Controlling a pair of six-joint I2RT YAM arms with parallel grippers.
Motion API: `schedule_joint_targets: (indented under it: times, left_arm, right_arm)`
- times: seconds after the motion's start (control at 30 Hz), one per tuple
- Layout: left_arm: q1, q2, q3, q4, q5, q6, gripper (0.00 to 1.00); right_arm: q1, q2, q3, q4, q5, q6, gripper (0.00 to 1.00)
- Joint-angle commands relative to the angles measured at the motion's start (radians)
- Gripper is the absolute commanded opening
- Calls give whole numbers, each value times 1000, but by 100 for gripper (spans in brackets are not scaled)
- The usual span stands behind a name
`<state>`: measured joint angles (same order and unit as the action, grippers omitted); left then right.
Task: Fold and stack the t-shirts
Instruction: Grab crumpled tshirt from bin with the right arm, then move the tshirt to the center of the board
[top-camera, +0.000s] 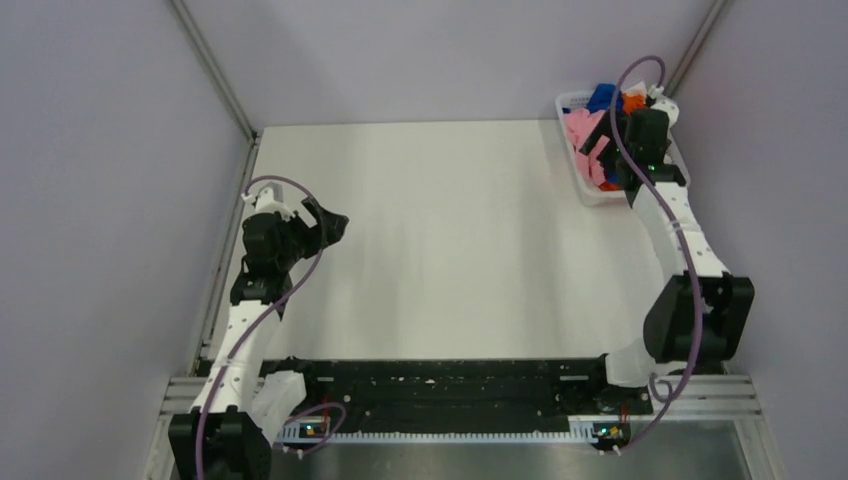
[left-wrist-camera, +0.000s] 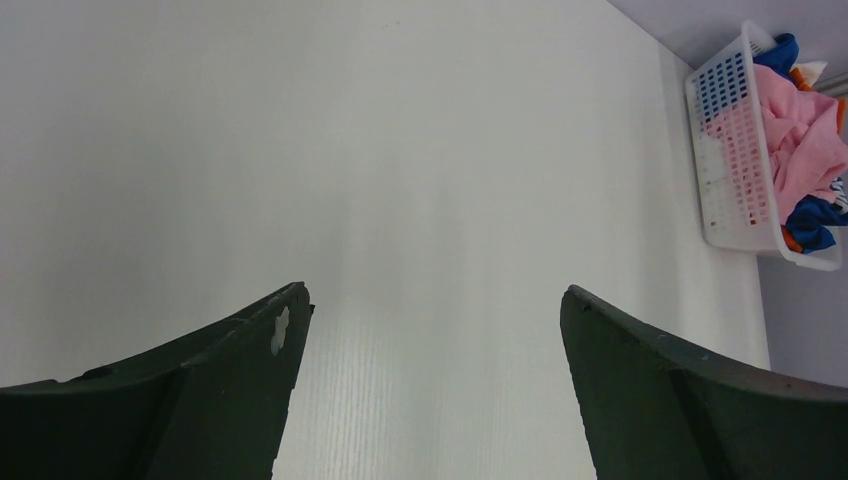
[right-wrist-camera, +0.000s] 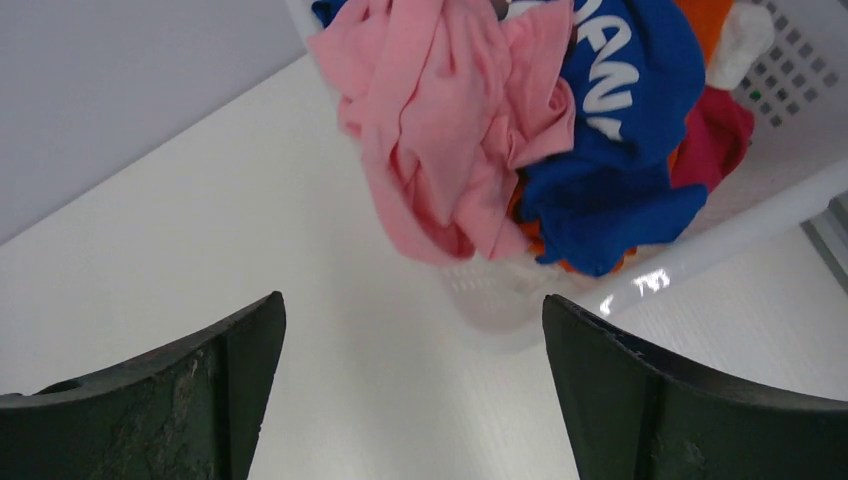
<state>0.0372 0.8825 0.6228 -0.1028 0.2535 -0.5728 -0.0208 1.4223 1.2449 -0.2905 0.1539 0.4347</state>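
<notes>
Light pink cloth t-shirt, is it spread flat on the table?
No, the light pink cloth t-shirt sits crumpled in the white slatted plastic basket.

Both arms share one build: white tubular links joined by black, rounded joint housings. The left arm (top-camera: 240, 330), at eight o'clock in the top view, carries a purple cable (top-camera: 280, 179) running from wrist to base. The right arm (top-camera: 690, 250), at three o'clock, wears a like purple cable (top-camera: 645, 58), and a small green light (top-camera: 652, 165) glows on its wrist. A black rail (top-camera: 440, 385) joins the two bases at six o'clock. The left gripper (left-wrist-camera: 430, 300) has dark, curved, tapering fingers, one bearing a white chip (left-wrist-camera: 280, 330) near its tip. The right gripper (right-wrist-camera: 415, 305) has the same fingers, with grey scuffing (right-wrist-camera: 190, 400) on the inner face.
</notes>
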Motion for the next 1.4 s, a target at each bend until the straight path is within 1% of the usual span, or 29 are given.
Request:
schedule_joint_targets:
  times: [0.0,0.17,0.27,0.3,0.33,0.37,0.4,0.47,0.5,0.57,0.7,0.83,0.9,1.07,1.1,1.17,1.2,1.37]
  left_arm:
    - [-1,25,43,89,30,11,99]
    - [-1,68,56,95,16,12,99]
    - [-1,97,64,94,16,10,99]
    - [-1,106,67,94,13,7,99]
    - [-1,117,70,95,11,4,99]
    - [-1,125,75,93,10,5,99]
    - [-1,131,81,86,10,7,99]
    - [-2,137,92,64,6,11,99]
    - [-1,136,95,55,5,13,99]
    - [-2,122,95,44,-1,14,99]
    - [-2,75,79,44,-1,-2,99]
    - [-2,23,78,18,9,-18,99]
    - [-2,-7,77,1,9,-21,99]
    - [-3,-78,71,-23,-4,-33,99]
    - [-3,-92,72,-27,-5,-36,99]
    - [-3,-109,78,-44,-6,-36,99]
    - [-2,-117,81,-52,-9,-36,99]
    - [-3,-155,89,-87,-27,-46,99]
  right_arm:
    - [-60,217,223,-73,-32,-73,95]
    - [-65,464,494,-158,-141,-112,82]
    - [-65,556,582,-171,-202,-100,74]
    - [-65,578,598,-173,-197,-92,69]
    - [-65,600,613,-179,-177,-82,59]
    - [-65,615,627,-182,-160,-71,38]
    - [-65,624,638,-183,-128,-65,23]
    - [-66,633,681,-198,-99,-56,6]
    - [-66,628,703,-208,-96,-56,0]
    - [-66,594,727,-199,-100,-58,0]
    - [-65,449,744,-116,-145,-83,0]
    - [-64,306,747,21,-273,-56,0]
    - [-64,253,758,84,-340,-11,0]
    - [-44,230,895,100,-597,130,0]
    - [-26,233,923,100,-656,146,0]
    - [13,240,985,87,-726,162,0]
    - [71,243,1008,84,-758,161,0]
    - [270,273,1118,81,-797,122,0]
